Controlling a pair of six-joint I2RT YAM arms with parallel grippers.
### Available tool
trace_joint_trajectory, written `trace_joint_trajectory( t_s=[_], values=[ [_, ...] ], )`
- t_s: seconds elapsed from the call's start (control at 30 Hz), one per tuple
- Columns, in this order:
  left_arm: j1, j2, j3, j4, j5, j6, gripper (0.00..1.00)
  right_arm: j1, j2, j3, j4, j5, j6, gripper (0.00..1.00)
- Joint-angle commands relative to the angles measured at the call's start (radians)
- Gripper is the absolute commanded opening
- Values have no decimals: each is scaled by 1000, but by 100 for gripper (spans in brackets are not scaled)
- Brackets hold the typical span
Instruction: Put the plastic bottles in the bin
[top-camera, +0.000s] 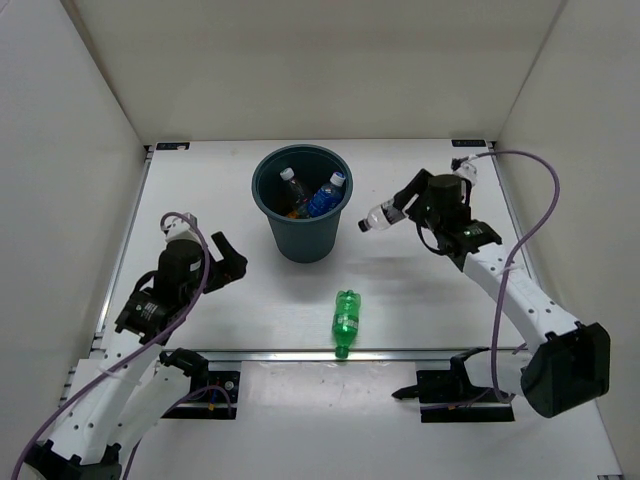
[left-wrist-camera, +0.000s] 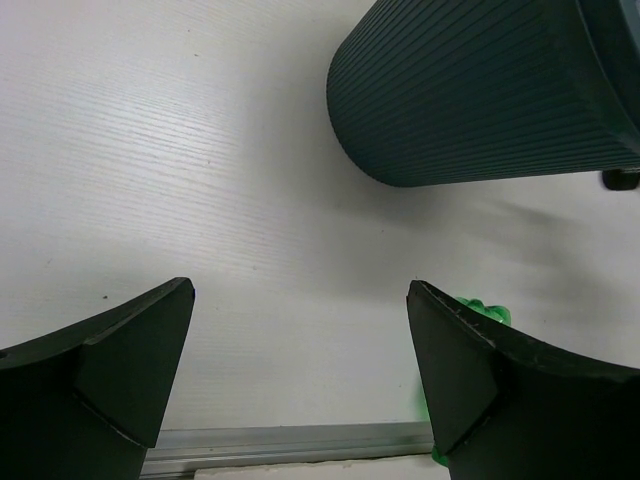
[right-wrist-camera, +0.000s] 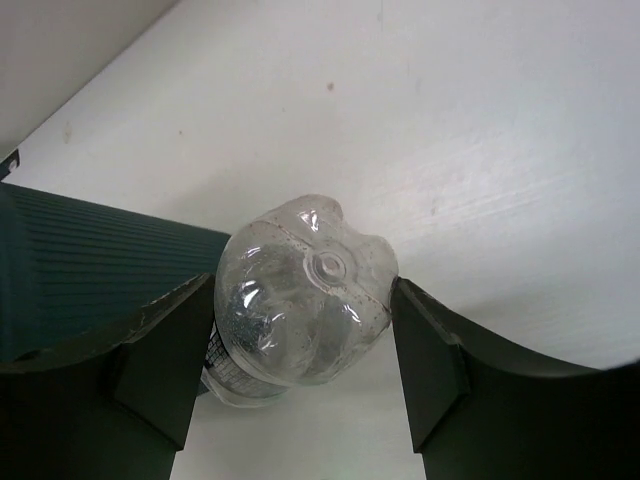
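We see the bin (top-camera: 303, 238) standing on the worktop (top-camera: 215, 190) toward the far edge, about midway between the side edges. Inside it are a blue-labelled bottle (top-camera: 326, 195), a clear bottle (top-camera: 292, 186) and something orange that we cannot make out well. Our right gripper (top-camera: 402, 208) is clamped on a clear bottle (top-camera: 378, 217), held on its side in the air just right of the bin's rim, cap toward the bin. From the right wrist we see its base pressed between both fingers (right-wrist-camera: 160, 370). The green bottle (top-camera: 346, 318) lies on its side near the near edge, its cap at the metal rail (top-camera: 430, 351). Our left gripper (top-camera: 230, 262) sits left of the bin toward the left edge, its jaws spread wide and holding nothing. From its wrist view, the bin's ribbed wall stands ahead and the green bottle peeks out from behind one finger.
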Motion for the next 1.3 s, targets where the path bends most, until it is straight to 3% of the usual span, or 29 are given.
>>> trace_joint_trajectory(
  t_s=[0.0,0.1,0.23,0.4,0.57,0.63,0.67,0.7,0.73,0.8,0.83,1.0,1.13,1.27],
  values=[
    [9,15,33,37,16,25,98,50,-67,150,4,157,-165,0],
    [11,21,29,57,29,32,98,93,-85,268,-2,250,-289,0],
    [5,21,14,63,26,33,99,133,-85,353,102,213,-398,0],
    [14,3,-1,37,23,36,99,286,73,489,166,152,-483,0],
    [9,-22,-24,5,29,19,99,327,269,632,136,8,-464,0],
    [5,-28,-33,2,48,13,99,352,334,709,101,-19,-470,12],
    [-2,-31,-44,-3,49,13,99,358,366,727,73,-32,-469,24],
    [-5,-29,-49,3,74,16,99,367,392,758,71,-40,-475,42],
    [-11,-28,-61,11,82,16,99,370,401,769,55,-43,-469,49],
    [-38,-26,-78,35,103,24,99,367,403,775,58,-51,-478,80],
    [-55,-20,-85,49,91,27,99,357,383,758,65,-63,-480,87],
    [-139,85,-64,130,137,56,99,329,316,733,-8,-39,-489,99],
    [-348,211,-38,236,71,19,99,300,164,585,-53,46,-468,99],
    [-445,325,-13,285,68,7,99,179,-11,405,-178,73,-397,99]
  ],
)
